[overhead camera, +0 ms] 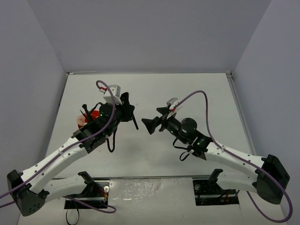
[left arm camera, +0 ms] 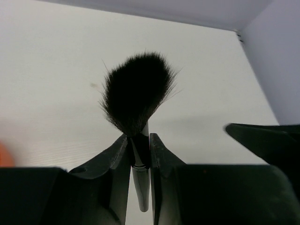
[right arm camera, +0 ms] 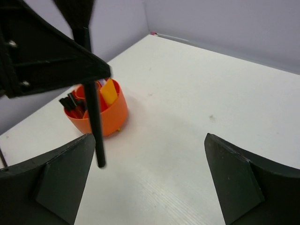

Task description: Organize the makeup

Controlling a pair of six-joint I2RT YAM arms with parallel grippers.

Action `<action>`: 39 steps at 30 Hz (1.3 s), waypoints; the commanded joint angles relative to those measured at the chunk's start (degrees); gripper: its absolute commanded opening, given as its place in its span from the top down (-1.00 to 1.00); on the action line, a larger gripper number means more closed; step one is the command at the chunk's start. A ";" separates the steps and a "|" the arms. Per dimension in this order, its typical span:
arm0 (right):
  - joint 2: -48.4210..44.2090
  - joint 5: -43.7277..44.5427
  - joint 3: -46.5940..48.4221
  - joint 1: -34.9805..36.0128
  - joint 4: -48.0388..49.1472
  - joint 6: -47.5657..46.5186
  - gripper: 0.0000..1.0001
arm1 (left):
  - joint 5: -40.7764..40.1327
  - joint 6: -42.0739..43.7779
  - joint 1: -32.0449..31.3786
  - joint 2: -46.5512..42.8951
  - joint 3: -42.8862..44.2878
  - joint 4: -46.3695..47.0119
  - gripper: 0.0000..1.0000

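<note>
The left claw (left arm camera: 139, 141) pinches a brush (left arm camera: 136, 91). Its two fingers (left arm camera: 117, 157) press on the thin black handle just below the bristles. The dark, fluffy bristle head stands above the fingertips, and the handle runs down between them.

Seen from above, this claw sits near the middle of the table (overhead camera: 197, 89). The handle sticks out of it toward 5 o'clock.

The right claw (right arm camera: 149, 140) is spread wide and holds nothing. From above it lies at about 4 o'clock from the left claw, close by, with its tips turned toward the brush. In its own view the handle hangs near its left-hand finger (right arm camera: 61, 183) without touching it. The handle's lower end looks clear of the table.

An orange tub (right arm camera: 115, 117) stands on the table at about 8 o'clock from the left claw, partly hidden under the left arm in the top view. Inside it, a yellow-orange tube (right arm camera: 108, 91) leans upright, and some black pieces (right arm camera: 72, 102) poke over the rim at the tub's left side. They are too blurred to name.
</note>
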 commanded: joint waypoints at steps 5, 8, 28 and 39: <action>-12.10 10.27 -2.49 -5.20 -7.57 -5.08 -1.00 | -25.11 11.18 7.16 -8.93 -1.20 -2.60 1.00; -15.13 8.15 -3.84 -7.64 -8.41 -4.03 -1.00 | -24.17 12.05 13.78 -10.08 -3.52 0.02 1.00; -17.45 5.70 -6.46 -9.18 -8.40 -3.32 -1.00 | -14.23 11.60 34.46 2.41 -13.99 23.10 1.00; -18.68 6.12 -6.33 -9.19 -9.10 -3.57 -1.00 | -14.04 6.92 34.46 -1.70 -15.32 16.88 0.15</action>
